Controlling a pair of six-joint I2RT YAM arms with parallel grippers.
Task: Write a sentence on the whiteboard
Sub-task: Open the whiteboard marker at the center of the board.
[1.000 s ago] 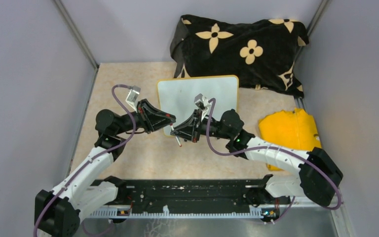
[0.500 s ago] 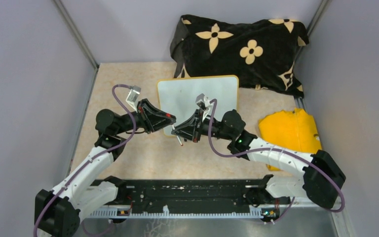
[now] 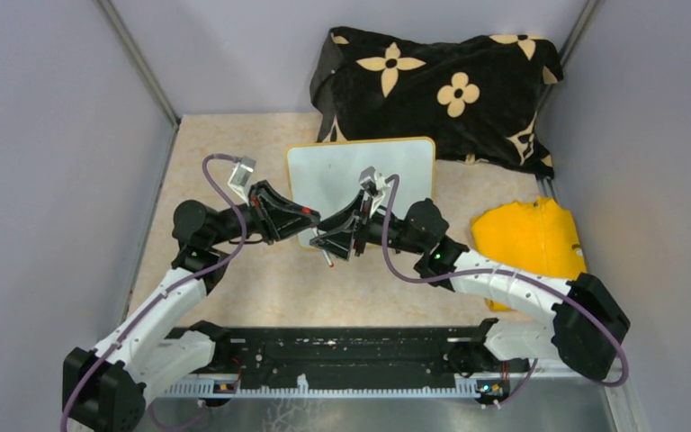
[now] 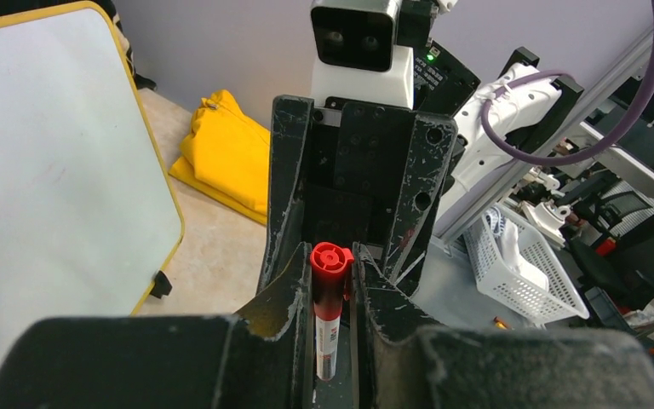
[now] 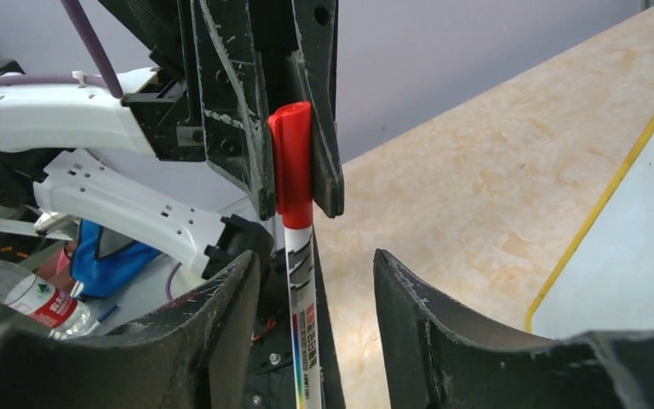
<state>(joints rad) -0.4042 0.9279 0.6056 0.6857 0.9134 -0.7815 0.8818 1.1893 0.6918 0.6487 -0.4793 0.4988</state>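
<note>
Just in front of the whiteboard (image 3: 400,166), which sits blank on the bench (image 3: 234,288), the right tool (image 5: 315,266) has sprung its fingers apart and no longer grips the marker (image 5: 301,294). The left tool (image 4: 330,281) stays clamped on the red cap (image 4: 330,260). I'd guess a handover or a re-grip for uncapping. No sentence is written yet.

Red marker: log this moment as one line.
left gripper: jaws shut on marker red cap | right gripper: jaws open around barrel, not gripping | whiteboard: no writing visible
</note>
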